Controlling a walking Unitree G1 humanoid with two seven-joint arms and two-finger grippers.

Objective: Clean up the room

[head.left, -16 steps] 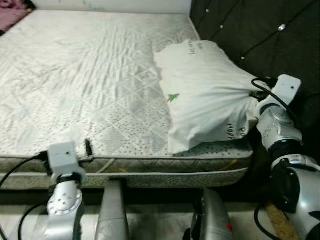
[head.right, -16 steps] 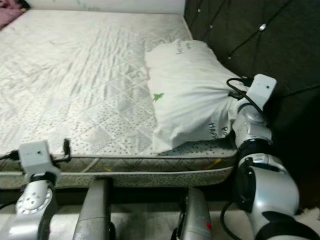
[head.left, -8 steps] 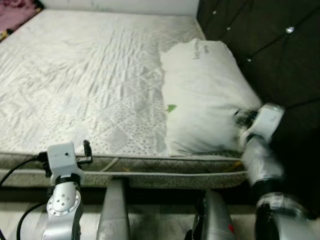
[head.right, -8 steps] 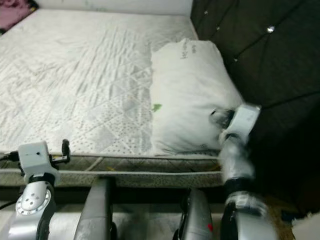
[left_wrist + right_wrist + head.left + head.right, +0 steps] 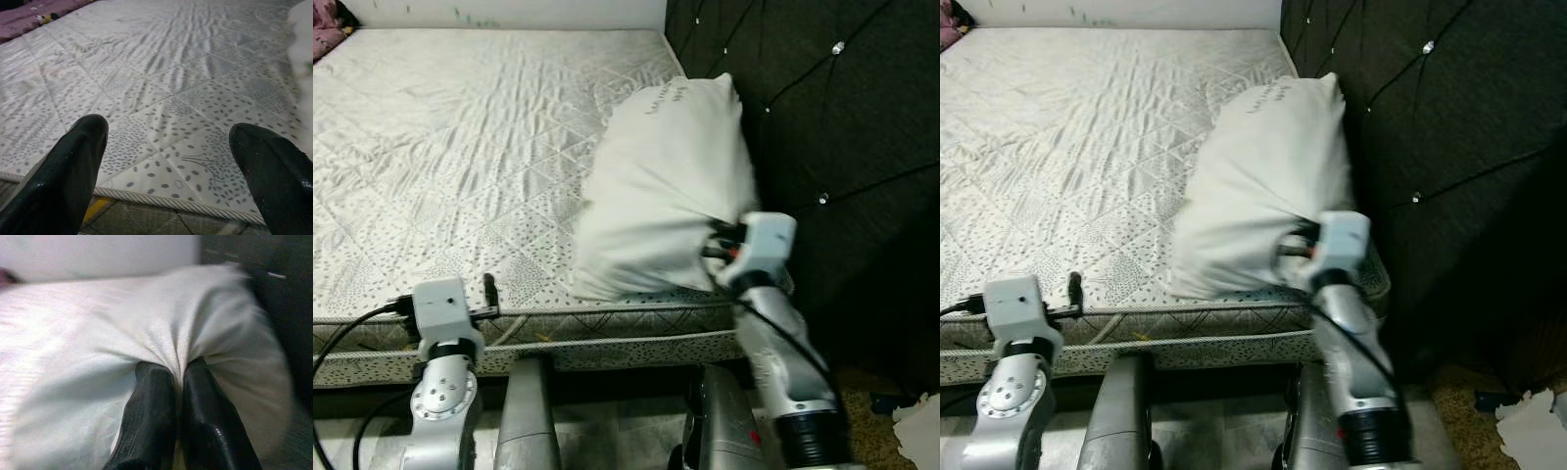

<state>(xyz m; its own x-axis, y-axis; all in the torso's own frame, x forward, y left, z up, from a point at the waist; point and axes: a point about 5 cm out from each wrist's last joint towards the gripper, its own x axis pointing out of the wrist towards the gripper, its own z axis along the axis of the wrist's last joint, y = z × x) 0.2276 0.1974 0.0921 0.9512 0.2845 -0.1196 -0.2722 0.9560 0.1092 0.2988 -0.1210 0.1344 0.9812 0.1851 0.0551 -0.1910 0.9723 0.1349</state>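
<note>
A white pillow [image 5: 661,176] lies tilted on the right side of the quilted mattress [image 5: 450,157], its far end leaning against the dark tufted headboard [image 5: 803,108]. My right gripper [image 5: 177,396] is shut on a bunched fold of the pillow at its near lower corner [image 5: 710,245]. My left gripper [image 5: 168,161] hovers open at the mattress's near edge, with nothing between its fingers [image 5: 73,166]. The left wrist housing [image 5: 442,308] sits low at the front left.
The mattress's piped front edge [image 5: 607,318] runs across in front of me. A purple cloth [image 5: 325,15] lies at the far left corner. Crumpled white paper [image 5: 920,431] lies on the floor at the right, beside the headboard.
The right gripper has pulled the pillow's near corner leftward, so the pillow now stands tilted against the headboard. The camera view has shifted. The left arm has stayed in place.
</note>
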